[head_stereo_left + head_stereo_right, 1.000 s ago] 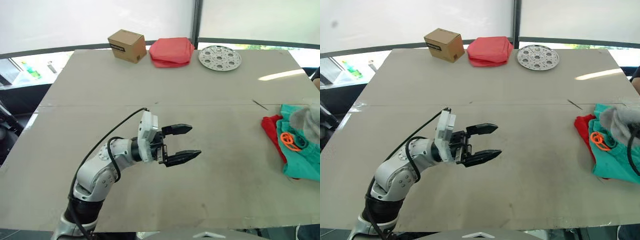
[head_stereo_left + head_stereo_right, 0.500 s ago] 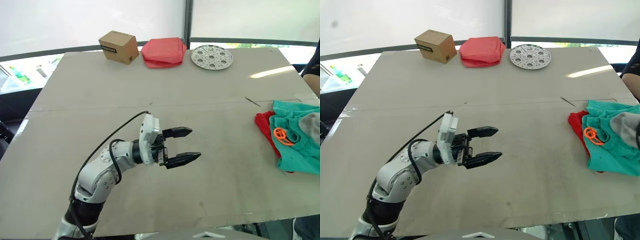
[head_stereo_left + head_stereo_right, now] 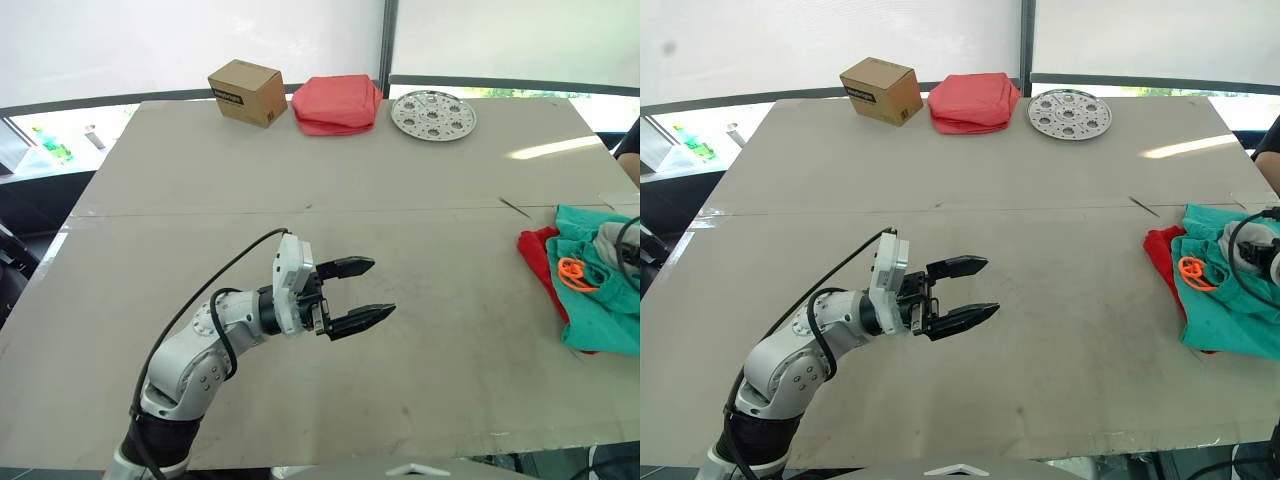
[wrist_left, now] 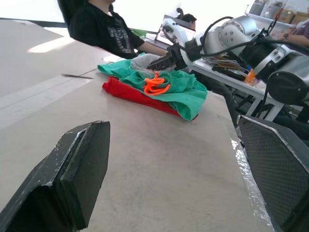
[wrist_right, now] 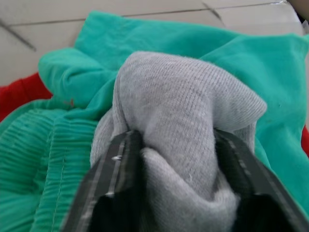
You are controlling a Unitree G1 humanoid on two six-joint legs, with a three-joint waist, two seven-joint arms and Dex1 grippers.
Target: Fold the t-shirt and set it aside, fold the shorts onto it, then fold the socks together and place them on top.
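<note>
Grey knit socks (image 5: pixel 178 111) bulge between the right gripper's (image 5: pixel 176 159) black fingers (image 5: pixel 120 164), which are opening to release the fabric. Under them lie the teal shorts (image 5: pixel 58 159), an orange drawstring loop (image 3: pixel 1191 271) on top, and the shorts cover most of the red t-shirt (image 3: pixel 1164 262), whose edge shows at the heap's left. The heap sits at the desk's (image 3: pixel 300 160) right edge. The left gripper (image 3: pixel 358 292) hovers over the desk's middle, well apart from the clothes, fingers spread and empty. Along the far edge stand a cardboard box (image 3: pixel 247 91), a pink folded cloth (image 3: pixel 337 103) and a perforated metal disc (image 3: pixel 433 114).
</note>
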